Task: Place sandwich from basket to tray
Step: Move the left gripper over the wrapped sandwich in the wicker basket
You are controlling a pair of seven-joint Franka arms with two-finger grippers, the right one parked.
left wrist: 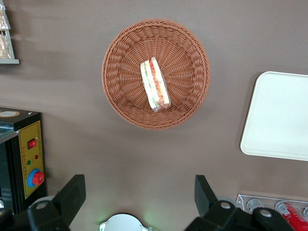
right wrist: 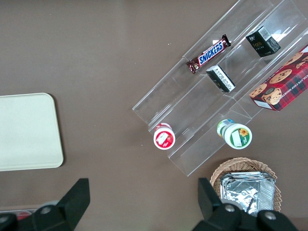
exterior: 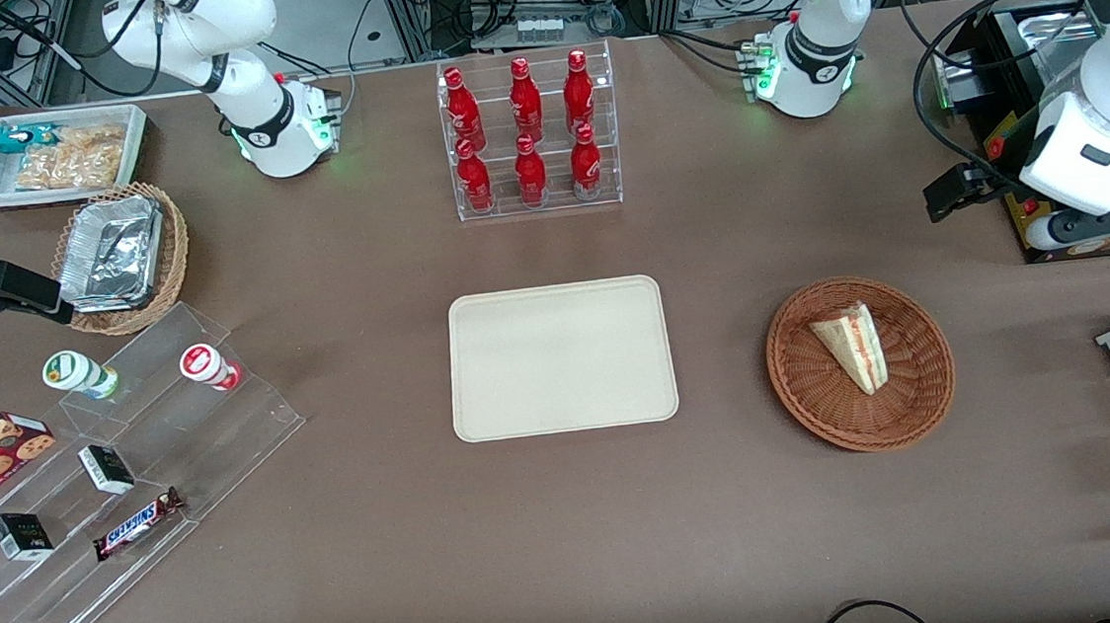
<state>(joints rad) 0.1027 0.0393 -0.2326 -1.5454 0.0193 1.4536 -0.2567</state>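
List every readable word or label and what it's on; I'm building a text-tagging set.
"SNICKERS": on the candy bar on the clear stepped stand.
Red bottles, cookie box, small cartons, cups: print too small to read.
Sandwich, basket, tray: no text.
Tool sits open above the table.

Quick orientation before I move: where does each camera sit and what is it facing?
Front view: high, facing the arms across the table; the gripper hangs at the working arm's end.
Left wrist view: straight down on the sandwich in the basket; both open fingers show.
Right wrist view: straight down on a Snickers bar.
All three show the tray.
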